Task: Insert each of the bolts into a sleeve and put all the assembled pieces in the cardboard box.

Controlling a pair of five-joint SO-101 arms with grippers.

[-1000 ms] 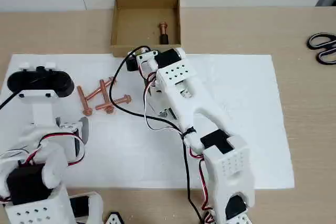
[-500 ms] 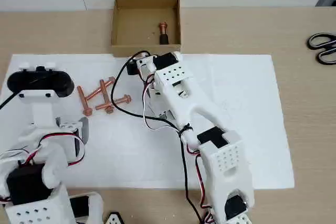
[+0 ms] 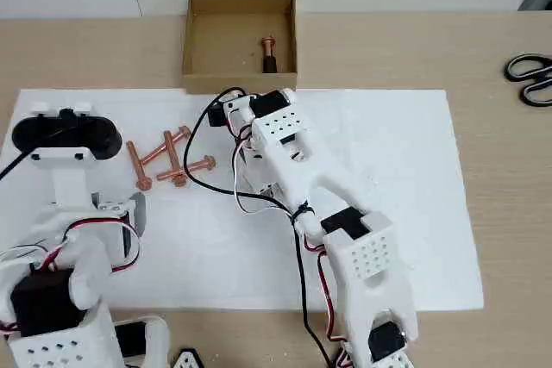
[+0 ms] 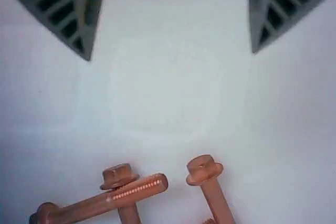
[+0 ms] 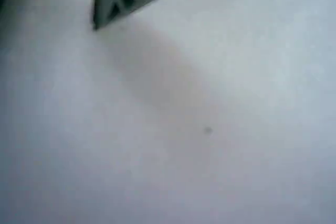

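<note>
The cardboard box [image 3: 185,40] sits by the far edge of the worktop [image 3: 483,40], left of its middle, with its near wall meeting the far edge of the white sheet [image 3: 405,178]. Inside the box, close to its near right corner, one bolt [image 3: 268,44] lies with its shank in a black sleeve [image 3: 269,64]. A cluster of loose bolts [image 3: 168,157] lies on the left part of the sheet, some crossing one another. The left gripper [image 4: 170,53] hangs over bare sheet just beside that cluster, its grey ribbed fingers [image 4: 79,19] spread wide and holding nothing. The right arm stretches from the near edge of the worktop across the middle of the sheet. The right gripper [image 3: 226,108] is low over the sheet's far edge, just in front of the box's near wall and near the loose bolts. Whether it is spread or pressed together cannot be told. Scissors [image 3: 523,78] lie at the worktop's right edge, well apart from everything else.
</note>
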